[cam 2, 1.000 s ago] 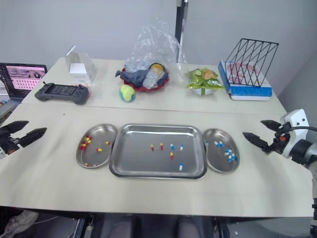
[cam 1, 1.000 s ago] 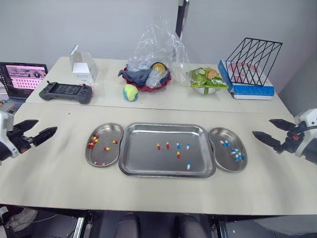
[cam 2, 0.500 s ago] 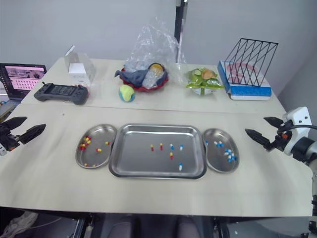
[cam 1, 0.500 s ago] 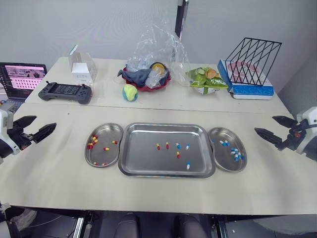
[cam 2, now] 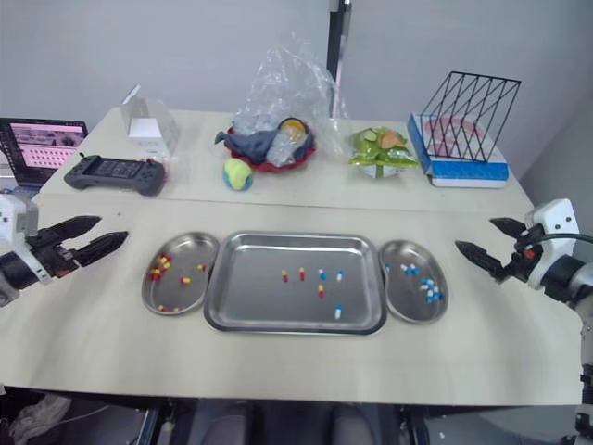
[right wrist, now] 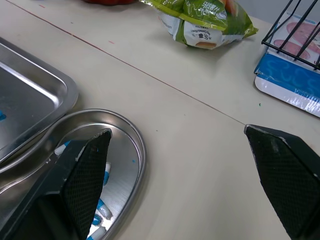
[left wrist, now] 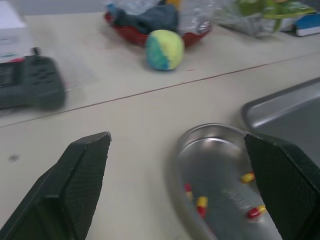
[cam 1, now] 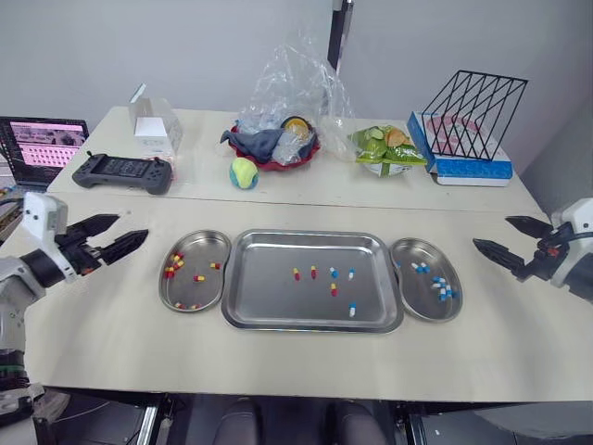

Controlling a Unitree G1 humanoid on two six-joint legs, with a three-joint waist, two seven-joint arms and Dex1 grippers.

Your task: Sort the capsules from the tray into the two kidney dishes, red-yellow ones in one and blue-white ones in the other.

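A beige tabletop (cam 1: 296, 357) meets a grey wall (cam 1: 167, 46). The rectangular steel tray (cam 1: 269, 297) holds loose two-coloured capsules (cam 1: 334, 289), between the left steel kidney dish (cam 1: 199, 248) and right steel kidney dish (cam 1: 417, 301). Left gripper (cam 1: 131, 227) and right gripper (cam 1: 491, 232) hover outside, fingers spread, empty.

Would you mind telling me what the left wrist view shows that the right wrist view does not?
Left wrist view: the oval steel kidney dish holding red-yellow capsules, the yellow-green ball and the black handheld controller. Right wrist view: the other kidney dish with blue-white capsules, and the black wire rack. Shared: the rectangular steel tray, the green snack bag and the beige table.
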